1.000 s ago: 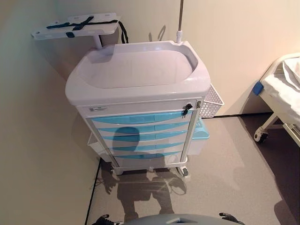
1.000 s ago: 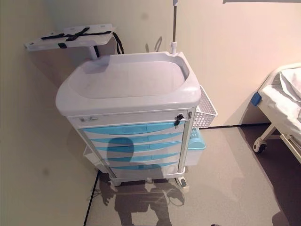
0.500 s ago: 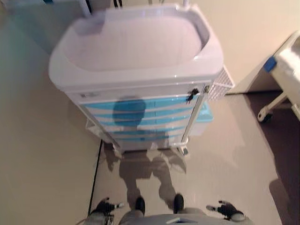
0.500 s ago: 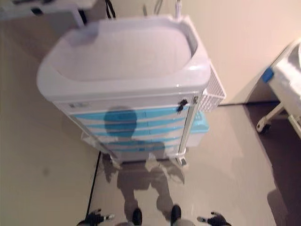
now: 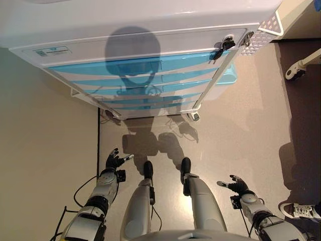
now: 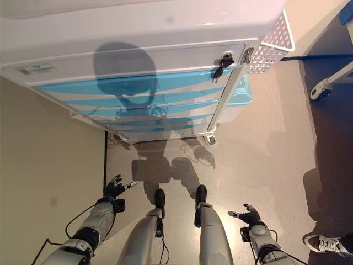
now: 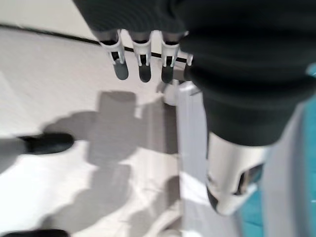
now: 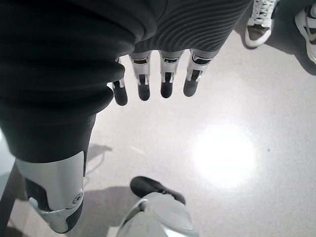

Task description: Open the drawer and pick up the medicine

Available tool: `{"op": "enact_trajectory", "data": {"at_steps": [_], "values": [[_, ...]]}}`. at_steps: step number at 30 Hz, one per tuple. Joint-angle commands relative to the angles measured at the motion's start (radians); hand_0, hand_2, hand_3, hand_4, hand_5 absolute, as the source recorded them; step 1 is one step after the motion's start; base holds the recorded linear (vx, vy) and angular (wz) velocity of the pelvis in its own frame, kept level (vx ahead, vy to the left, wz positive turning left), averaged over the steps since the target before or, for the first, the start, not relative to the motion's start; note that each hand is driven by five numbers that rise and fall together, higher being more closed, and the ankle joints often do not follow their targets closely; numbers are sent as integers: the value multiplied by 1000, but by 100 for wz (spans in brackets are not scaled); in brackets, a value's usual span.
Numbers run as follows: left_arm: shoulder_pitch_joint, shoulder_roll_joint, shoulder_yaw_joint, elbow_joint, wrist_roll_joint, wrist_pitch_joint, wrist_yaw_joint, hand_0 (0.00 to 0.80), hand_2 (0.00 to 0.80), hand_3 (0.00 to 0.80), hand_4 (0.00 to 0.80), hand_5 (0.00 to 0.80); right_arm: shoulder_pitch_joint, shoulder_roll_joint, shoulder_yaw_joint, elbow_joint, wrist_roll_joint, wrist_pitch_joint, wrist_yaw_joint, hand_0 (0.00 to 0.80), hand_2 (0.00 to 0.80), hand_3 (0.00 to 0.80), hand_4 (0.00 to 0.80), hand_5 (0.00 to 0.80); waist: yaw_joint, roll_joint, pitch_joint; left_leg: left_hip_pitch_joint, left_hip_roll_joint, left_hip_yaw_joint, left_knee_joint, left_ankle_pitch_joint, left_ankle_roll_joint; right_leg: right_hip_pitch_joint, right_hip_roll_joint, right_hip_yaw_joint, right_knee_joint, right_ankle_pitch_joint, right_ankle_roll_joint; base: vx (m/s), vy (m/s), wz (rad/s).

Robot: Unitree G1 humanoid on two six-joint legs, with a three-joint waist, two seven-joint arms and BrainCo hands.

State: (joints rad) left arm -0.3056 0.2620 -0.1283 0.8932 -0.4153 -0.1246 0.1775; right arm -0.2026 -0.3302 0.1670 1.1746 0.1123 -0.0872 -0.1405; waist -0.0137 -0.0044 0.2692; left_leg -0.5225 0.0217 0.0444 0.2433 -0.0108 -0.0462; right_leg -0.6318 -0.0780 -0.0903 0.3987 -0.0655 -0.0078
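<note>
The white medical cart (image 5: 150,22) stands right in front of me with several blue drawers (image 5: 135,66) stacked down its front, all closed. A key (image 5: 221,50) hangs in the lock at the upper right corner of the drawer stack. No medicine shows in any view. My left hand (image 5: 113,161) hangs low by my left side, well short of the cart, fingers (image 7: 144,65) straight and empty. My right hand (image 5: 236,186) hangs low on the other side, fingers (image 8: 166,79) spread over bare floor, also empty.
A white wire basket (image 5: 267,31) and a light blue bin (image 5: 228,75) hang on the cart's right side. A bed's castor (image 5: 293,73) sits at the far right. A person's white shoe (image 5: 300,211) stands near my right hand. A wall (image 5: 45,150) runs along the left.
The camera has tilted down and come closer: the cart's top has slid out of the picture, its drawer front fills the upper part, and both hands show fully now.
</note>
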Motion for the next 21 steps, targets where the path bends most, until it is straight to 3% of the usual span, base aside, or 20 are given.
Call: {"op": "enact_trajectory", "data": {"at_steps": [1,5,7,9,10,13,21], "values": [[25,-2,53,-55,-160,-70,-4,0,0,0,0,0,63,-26,38,-35,22,-30,-8,0,0,0,0,0,-12,-21,-84,-82,-60,-11,103,-79,73,-11,-10,30,-20,22,49,43,-10,8],[1,-44,89,-143,-333,-97,-20,0,0,0,0,0,61,-33,46,-49,10,-22,-6,0,0,0,0,0,-15,-20,-87,-133,-61,-17,163,-101,71,-56,-14,27,29,7,44,-17,-9,17],[-6,-89,102,-235,-505,-117,-51,0,0,0,0,0,54,-36,58,-74,-4,-14,-3,0,0,0,0,0,-17,-22,-90,-156,-56,-17,178,-106,71,-83,-11,28,41,9,44,-33,9,8],[-5,-89,102,-236,-506,-117,-51,0,0,0,0,0,54,-37,58,-74,-4,-14,-3,0,0,0,0,0,-17,-21,-92,-157,-56,-17,179,-107,71,-84,-11,28,42,9,44,0,0,0],[-13,-112,107,-284,-602,-126,-75,0,0,0,0,0,49,-38,64,-92,-12,-11,0,0,0,0,0,0,-19,-25,-94,-168,-52,-15,185,-110,72,-97,-9,27,43,13,46,0,0,0],[-19,-164,73,-372,-763,-118,-119,0,0,0,0,0,41,-41,80,-101,-31,1,11,0,0,0,0,0,-23,-30,-101,-181,-46,-12,197,-117,75,-106,-12,26,46,17,49,-13,15,-6],[-27,-189,-22,-505,-875,-86,-188,0,0,0,0,0,44,-46,104,-128,-46,6,30,0,0,0,0,0,-32,-30,-99,-176,-48,-9,196,-123,78,-103,-13,29,49,15,51,4,14,-3]]}}
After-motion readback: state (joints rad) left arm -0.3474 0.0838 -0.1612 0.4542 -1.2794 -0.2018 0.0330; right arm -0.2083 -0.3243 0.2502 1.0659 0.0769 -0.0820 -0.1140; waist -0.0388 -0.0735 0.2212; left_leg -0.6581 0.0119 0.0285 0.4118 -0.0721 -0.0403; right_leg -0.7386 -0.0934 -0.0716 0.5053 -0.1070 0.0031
